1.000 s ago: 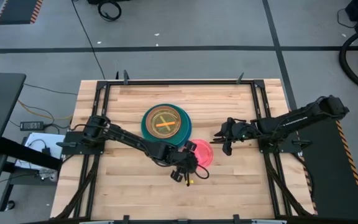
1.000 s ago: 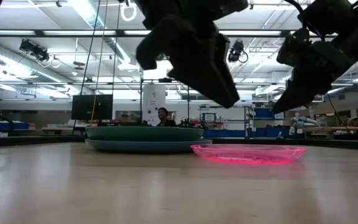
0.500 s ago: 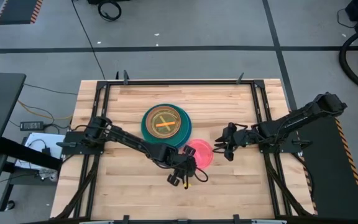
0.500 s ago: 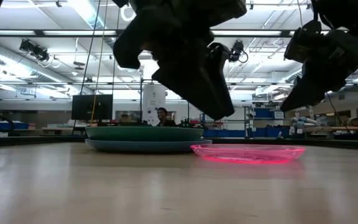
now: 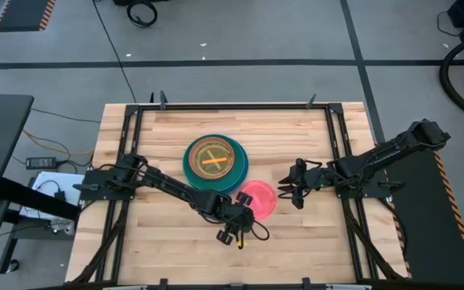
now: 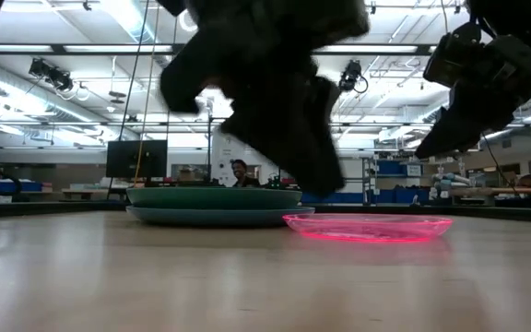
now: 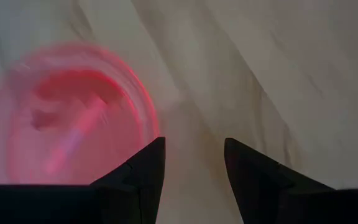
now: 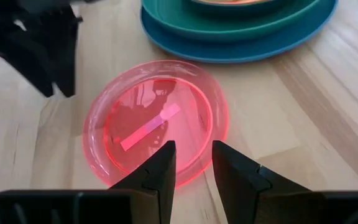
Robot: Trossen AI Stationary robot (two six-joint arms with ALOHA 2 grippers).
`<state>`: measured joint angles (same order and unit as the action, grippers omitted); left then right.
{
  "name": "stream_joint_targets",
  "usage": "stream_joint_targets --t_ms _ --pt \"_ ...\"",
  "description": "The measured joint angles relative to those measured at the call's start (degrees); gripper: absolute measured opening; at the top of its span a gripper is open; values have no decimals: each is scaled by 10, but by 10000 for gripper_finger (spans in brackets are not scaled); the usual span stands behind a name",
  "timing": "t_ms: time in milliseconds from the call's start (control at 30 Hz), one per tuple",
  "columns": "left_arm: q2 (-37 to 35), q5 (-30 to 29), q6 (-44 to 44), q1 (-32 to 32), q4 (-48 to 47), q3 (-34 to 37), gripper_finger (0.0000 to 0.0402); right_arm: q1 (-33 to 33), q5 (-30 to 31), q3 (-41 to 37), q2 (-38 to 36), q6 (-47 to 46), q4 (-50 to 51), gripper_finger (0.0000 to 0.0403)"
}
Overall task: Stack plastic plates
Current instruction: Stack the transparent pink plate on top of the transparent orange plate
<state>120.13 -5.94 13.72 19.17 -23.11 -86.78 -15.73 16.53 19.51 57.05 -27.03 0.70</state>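
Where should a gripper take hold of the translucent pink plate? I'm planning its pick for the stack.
Grip the raised rim of the pink plate: it lies flat on the table, so only the lip offers a hold. Probably come from its side facing the right gripper, away from the stack.

Lab/workshop: ceiling strip lights, shelving, monitor.

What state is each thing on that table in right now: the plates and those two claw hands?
Stack of plates: nested, blue at bottom.
Pink plate: flat on the table, alone beside the stack.
Left gripper: open, empty, beside the pink plate.
Right gripper: open, empty, facing the pink plate.
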Motion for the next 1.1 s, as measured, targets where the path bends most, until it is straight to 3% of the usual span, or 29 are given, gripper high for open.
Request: stream_joint_targets --t_ms 233,567,800,933,1100 --pt "17 -3 37 10 13 -1 173 0 3 0 -38 2 20 114" --pt "34 -93 114 10 14 0 173 0 20 0 -9 2 14 115" --pt "50 -91 124 -5 25 -1 171 0 21 0 -3 2 5 114" --pt "50 -76 104 -17 23 -1 149 0 20 0 -3 5 2 114" --pt "50 -57 90 -31 12 -1 95 0 20 0 -3 6 2 115"
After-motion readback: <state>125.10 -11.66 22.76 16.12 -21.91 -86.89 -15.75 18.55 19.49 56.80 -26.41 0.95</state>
